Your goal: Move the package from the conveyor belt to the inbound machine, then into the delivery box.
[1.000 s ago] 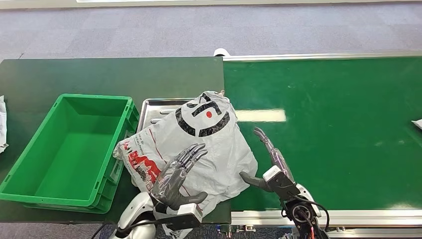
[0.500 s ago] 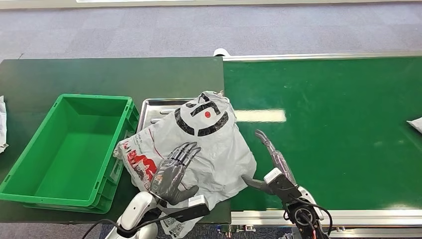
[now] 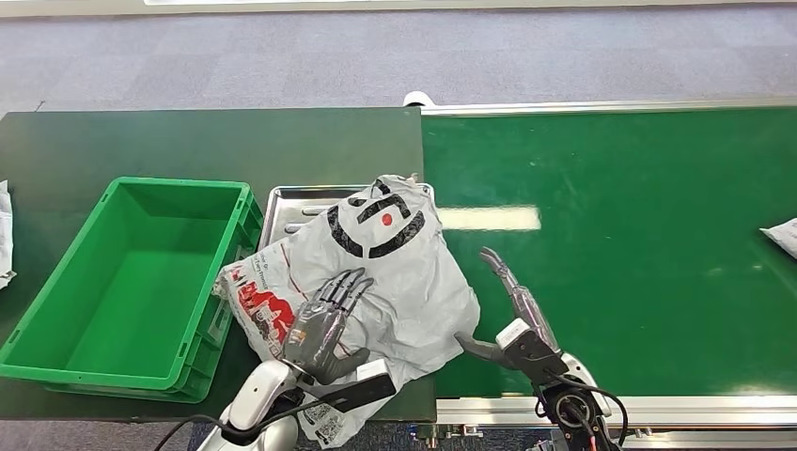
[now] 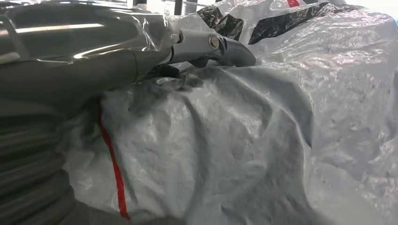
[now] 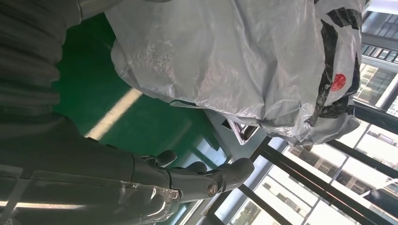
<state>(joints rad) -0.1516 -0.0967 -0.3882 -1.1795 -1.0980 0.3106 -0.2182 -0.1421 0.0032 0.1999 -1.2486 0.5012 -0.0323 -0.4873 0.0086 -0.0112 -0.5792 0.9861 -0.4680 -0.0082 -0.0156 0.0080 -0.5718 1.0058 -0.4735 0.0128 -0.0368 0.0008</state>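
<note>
Left robot hand (image 3: 324, 324) lies flat on the package (image 3: 376, 272), fingers spread over crinkled grey plastic, gripping nothing. That soft, lumpy bag, printed with black arcs and a red dot, rests on the ribbed metal tray (image 3: 287, 202) near the desk's (image 3: 188, 141) front edge. Right robot hand (image 3: 512, 310) is spread wide just beside it, over the smooth green conveyor belt (image 3: 620, 235). A rectangular green plastic crate (image 3: 56, 310) sits alongside.

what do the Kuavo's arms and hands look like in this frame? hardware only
Left hand: dark grey segmented fingers, thick grey thumb; glossy grey shell and ribbed grey cover in the left wrist view. Its arm is silver-white, with a black block at the wrist and a black cable. Right hand: slim dark fingers, small white block at the wrist, black wrist housing, black cables and a red wire.
</note>
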